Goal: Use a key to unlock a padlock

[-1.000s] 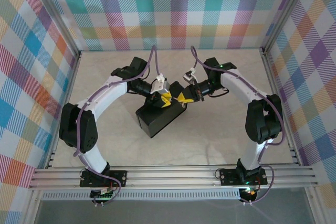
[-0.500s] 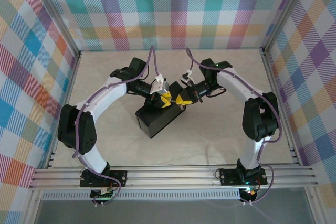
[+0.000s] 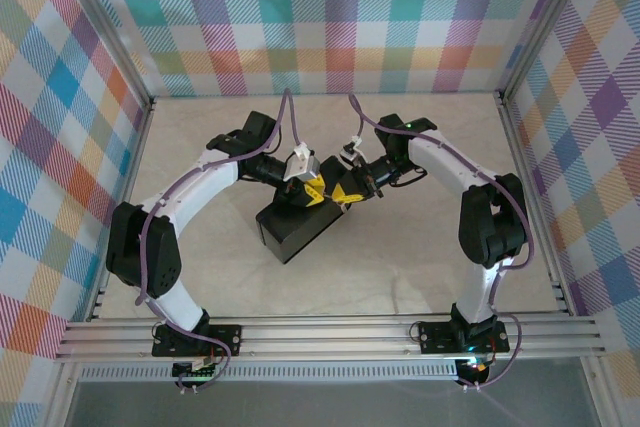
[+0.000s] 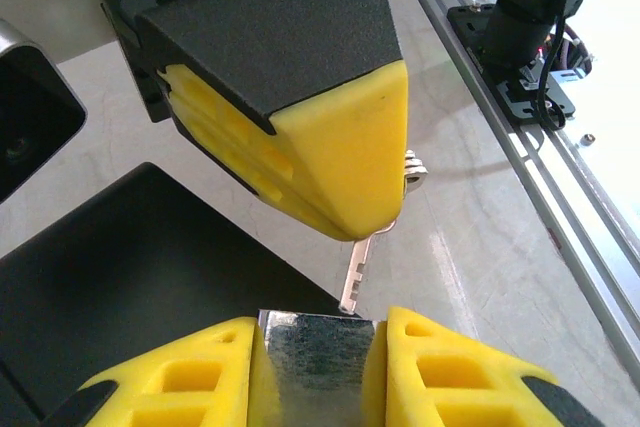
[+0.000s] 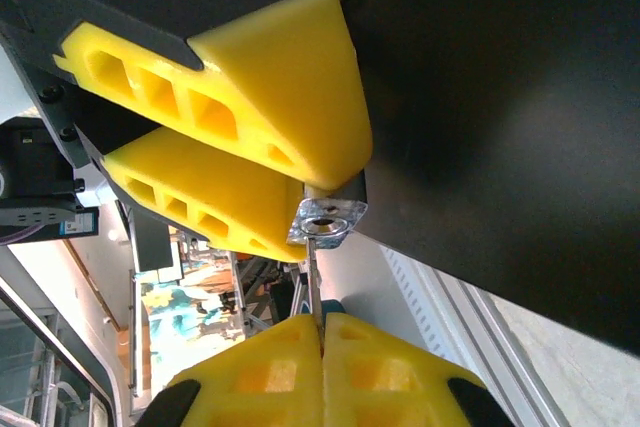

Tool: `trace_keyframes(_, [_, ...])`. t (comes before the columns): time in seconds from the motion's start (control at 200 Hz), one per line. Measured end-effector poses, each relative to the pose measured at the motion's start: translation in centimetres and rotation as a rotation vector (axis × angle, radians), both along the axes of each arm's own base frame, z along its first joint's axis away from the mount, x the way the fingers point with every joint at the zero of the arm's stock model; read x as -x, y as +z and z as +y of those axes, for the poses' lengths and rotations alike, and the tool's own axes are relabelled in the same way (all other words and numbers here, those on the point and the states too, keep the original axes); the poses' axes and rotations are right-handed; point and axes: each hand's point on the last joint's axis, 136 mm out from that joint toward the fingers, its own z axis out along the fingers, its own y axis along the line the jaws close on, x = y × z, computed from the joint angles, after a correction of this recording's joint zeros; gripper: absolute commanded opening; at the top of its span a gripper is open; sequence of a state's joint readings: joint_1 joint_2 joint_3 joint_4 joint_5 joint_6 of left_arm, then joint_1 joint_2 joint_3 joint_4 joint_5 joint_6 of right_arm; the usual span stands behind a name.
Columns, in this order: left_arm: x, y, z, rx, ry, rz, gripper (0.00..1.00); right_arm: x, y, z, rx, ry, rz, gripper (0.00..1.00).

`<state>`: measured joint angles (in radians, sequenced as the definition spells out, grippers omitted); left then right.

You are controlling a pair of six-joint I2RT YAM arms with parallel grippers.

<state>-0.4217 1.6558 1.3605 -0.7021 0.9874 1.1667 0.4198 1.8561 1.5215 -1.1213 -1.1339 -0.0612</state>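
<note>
My left gripper [image 4: 320,332] is shut on the padlock [image 4: 318,347], a small silvery block clamped between its yellow fingers. In the right wrist view the padlock's bottom face [image 5: 328,219] shows its round keyhole. My right gripper [image 5: 322,325] is shut on the key [image 5: 315,282], whose thin blade sticks out toward the padlock. The key [image 4: 360,265] has its tip touching the padlock's edge, just beside the keyhole. From above, the left gripper [image 3: 313,190] and the right gripper [image 3: 344,190] meet tip to tip over the far corner of the black box.
A black rectangular box [image 3: 295,227] lies on the pale table [image 3: 420,257] under and in front of both grippers. Aluminium rails [image 3: 330,335] run along the near edge. Checked walls close in the back and both sides.
The right gripper has barely shifted, keeping the key close to the padlock. The left gripper has held its grip and barely shifted.
</note>
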Motion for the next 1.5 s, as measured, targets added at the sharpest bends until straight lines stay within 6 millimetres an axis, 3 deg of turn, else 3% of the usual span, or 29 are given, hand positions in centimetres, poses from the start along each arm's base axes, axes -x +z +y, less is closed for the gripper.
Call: trace_keyframes(1.5, [0.1,0.7,0.6,0.029,-0.004,-0.024,0.22,-1.3,0.9,1.6,0.057,-0.119,0.101,0.00])
